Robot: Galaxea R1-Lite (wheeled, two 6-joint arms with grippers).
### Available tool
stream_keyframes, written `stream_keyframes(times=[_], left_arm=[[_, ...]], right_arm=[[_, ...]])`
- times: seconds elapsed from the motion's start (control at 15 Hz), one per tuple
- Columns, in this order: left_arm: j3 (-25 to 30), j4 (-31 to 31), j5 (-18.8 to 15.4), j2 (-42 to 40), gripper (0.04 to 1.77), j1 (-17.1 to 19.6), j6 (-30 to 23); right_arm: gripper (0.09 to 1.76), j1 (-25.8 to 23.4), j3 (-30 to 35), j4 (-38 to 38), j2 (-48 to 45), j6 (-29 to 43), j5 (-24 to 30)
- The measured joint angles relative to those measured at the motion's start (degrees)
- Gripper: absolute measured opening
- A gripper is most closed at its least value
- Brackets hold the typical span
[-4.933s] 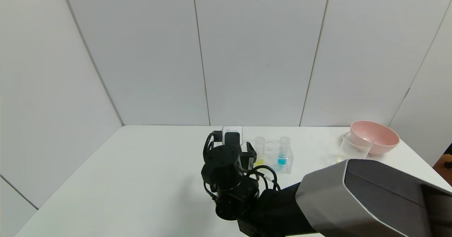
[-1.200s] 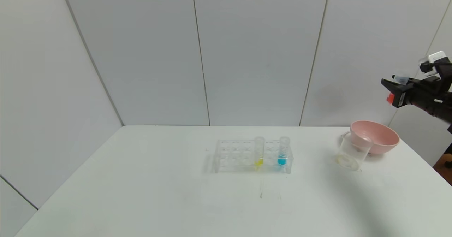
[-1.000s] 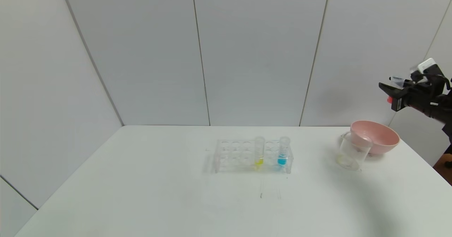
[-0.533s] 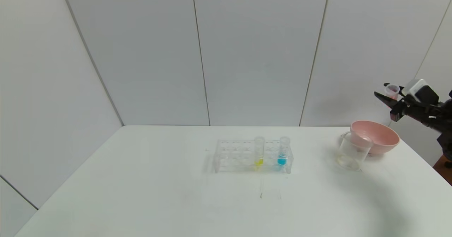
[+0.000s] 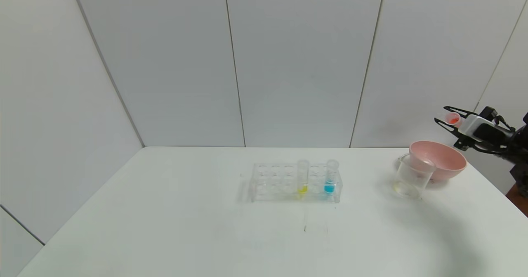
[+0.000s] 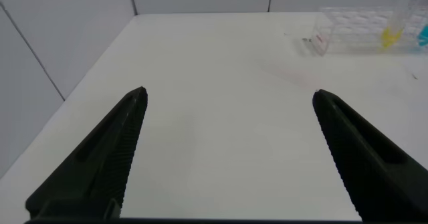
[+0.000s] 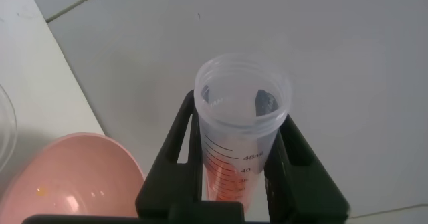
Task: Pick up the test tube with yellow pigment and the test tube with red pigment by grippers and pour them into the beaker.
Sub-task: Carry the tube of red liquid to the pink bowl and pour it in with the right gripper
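Your test tube with red pigment is a clear tube with printed graduation marks, an open round mouth and orange-red liquid low inside. In the right wrist view its lower end is cut off behind the gripper body, so you cannot see how much liquid it holds. It sits between the two black fingers of the right gripper, which are clamped on its sides, high in the air above and just beyond the pink bowl.

The beaker stands on the white table touching the bowl's near-left side, below and to the left of the held tube.

The test tube with yellow pigment stands upright in the clear rack mid-table, with a blue tube further right.

Your left gripper hangs over the table's left part, fingers wide apart.
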Motion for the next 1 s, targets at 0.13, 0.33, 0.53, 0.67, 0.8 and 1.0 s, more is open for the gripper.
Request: stream_keyframes(times=[0.13, 0.33, 0.53, 0.67, 0.8, 1.0], left_arm=[[0.0, 0.0, 0.0, 0.0, 1.76, 0.0, 0.0], [0.0, 0.0, 0.0, 0.0, 1.76, 0.0, 0.0], [0.0, 0.0, 0.0, 0.0, 1.76, 0.0, 0.0], [0.0, 0.0, 0.0, 0.0, 1.76, 0.0, 0.0], [0.0, 0.0, 0.0, 0.0, 1.76, 0.0, 0.0], [0.0, 0.0, 0.0, 0.0, 1.76, 0.0, 0.0]], right_arm=[[0.58, 0.2, 0.4, 0.0, 0.0, -2.8, -0.1], [0.58, 0.2, 1.3, 0.0, 0.1, -7.6, -0.4], [0.58, 0.2, 2.0, 0.0, 0.1, -12.6, -0.9], [0.58, 0.5, 2.9, 0.0, 0.0, -15.3, -1.8], [0.58, 1.0, 3.4, -0.2, 0.0, -16.6, -1.9], [0.58, 2.0, 3.8, -2.6, 0.0, -17.6, -2.0]])
